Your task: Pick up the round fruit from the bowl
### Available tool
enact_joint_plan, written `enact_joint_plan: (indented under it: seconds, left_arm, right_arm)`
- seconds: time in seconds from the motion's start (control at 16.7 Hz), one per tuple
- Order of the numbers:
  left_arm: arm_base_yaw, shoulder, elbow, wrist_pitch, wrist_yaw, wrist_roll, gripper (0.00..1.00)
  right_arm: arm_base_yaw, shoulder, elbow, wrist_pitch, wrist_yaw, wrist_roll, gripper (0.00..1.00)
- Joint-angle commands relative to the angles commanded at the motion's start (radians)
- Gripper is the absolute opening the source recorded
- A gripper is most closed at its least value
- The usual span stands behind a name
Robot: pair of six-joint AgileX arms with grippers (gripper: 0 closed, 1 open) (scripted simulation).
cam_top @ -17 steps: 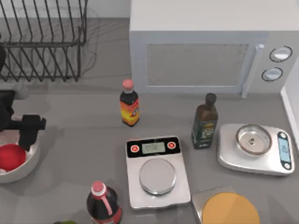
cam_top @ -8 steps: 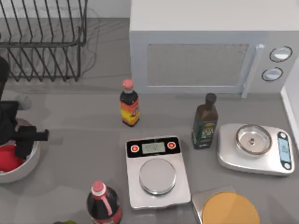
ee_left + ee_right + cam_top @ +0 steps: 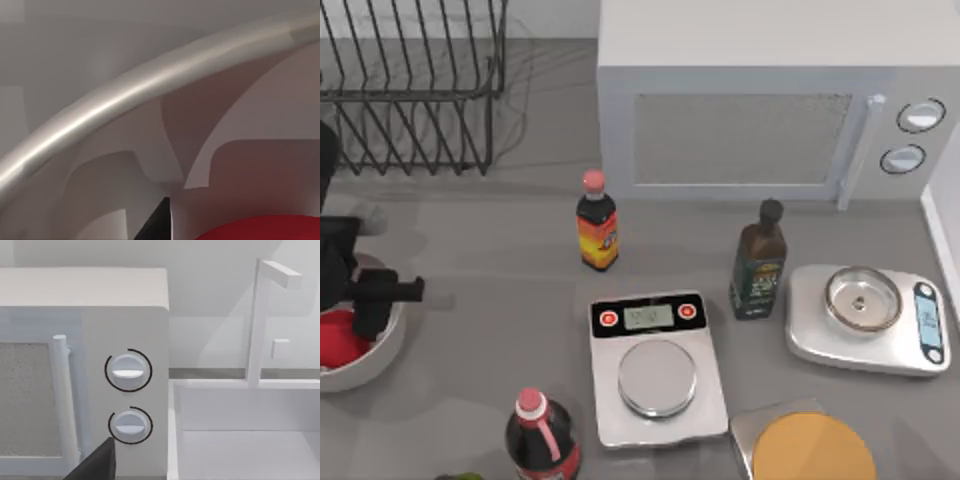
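Left gripper (image 3: 355,320) is down inside the bowl (image 3: 365,365) at the table's left edge, right on top of the round fruit (image 3: 335,338). From above, its dark body covers much of the red ball, and whether the fingers are spread or closed on it I cannot tell. The left wrist view is tight in: the bowl's glossy rim (image 3: 125,95) sweeps across, the white inner wall sits behind it, one dark fingertip (image 3: 159,220) pokes in, and the fruit (image 3: 265,229) is just beside it, low in the bowl.

By my read, this is the grasp step: the reach is done, the lift is not. The next move calls for the fingers to close squarely on the ball's widest part, then a straight rise clear of the rim. It's smooth and round, so an off-centre pinch could squirt it sideways along the bowl wall.

As for pose, the left arm comes in from the left edge and dips steeply, wrist pointing down into the bowl.

Further out, a bottle (image 3: 597,232) stands mid-table and a scale (image 3: 657,368) lies to the right of the bowl, both well apart from it. The right arm is parked far off, its camera facing the microwave (image 3: 85,365).
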Motion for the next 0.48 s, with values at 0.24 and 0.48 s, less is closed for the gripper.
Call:
enact_joint_plan:
  seconds: [0.24,0.48]
  left_arm:
    - [0.0,0.0,0.0,0.0,0.0,0.0,0.1]
    - [0.0,0.0,0.0,0.0,0.0,0.0,0.0]
  right_arm:
    - [0.0,0.0,0.0,0.0,0.0,0.0,1.0]
    - [0.0,0.0,0.0,0.0,0.0,0.0,1.0]
